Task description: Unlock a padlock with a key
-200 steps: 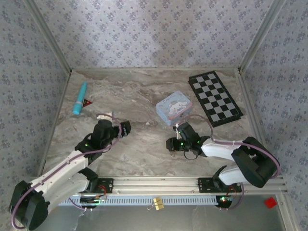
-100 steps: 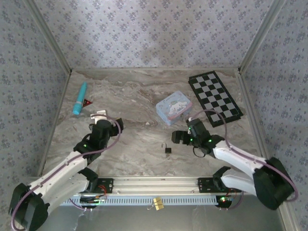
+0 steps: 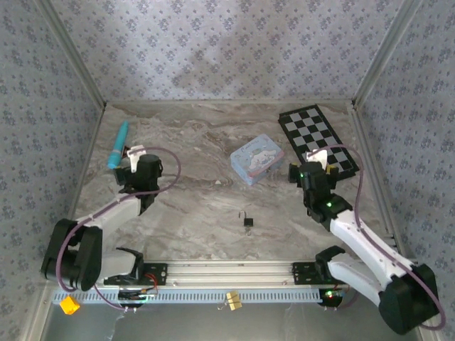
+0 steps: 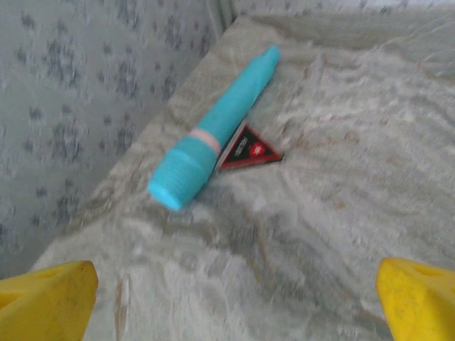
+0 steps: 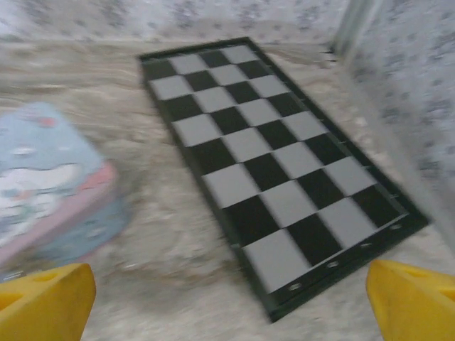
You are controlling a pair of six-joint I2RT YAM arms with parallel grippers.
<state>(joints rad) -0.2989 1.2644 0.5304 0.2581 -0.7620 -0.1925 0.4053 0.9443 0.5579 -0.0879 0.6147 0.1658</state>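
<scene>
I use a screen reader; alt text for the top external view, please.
A tiny padlock lies alone on the marble table between two arms. The left gripper is near a turquoise pen, the right gripper by a chessboard.

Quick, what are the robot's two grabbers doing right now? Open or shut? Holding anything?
Left tool: open, holding nothing.
Right tool: open, holding nothing.

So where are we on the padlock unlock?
Done: nothing I can confirm. The padlock lies alone on the table, too small to tell if its shackle is open. In hand: nothing; left tool by the teal pen and right tool by the chessboard are both open, empty. Left: likely the whole unlock.
</scene>
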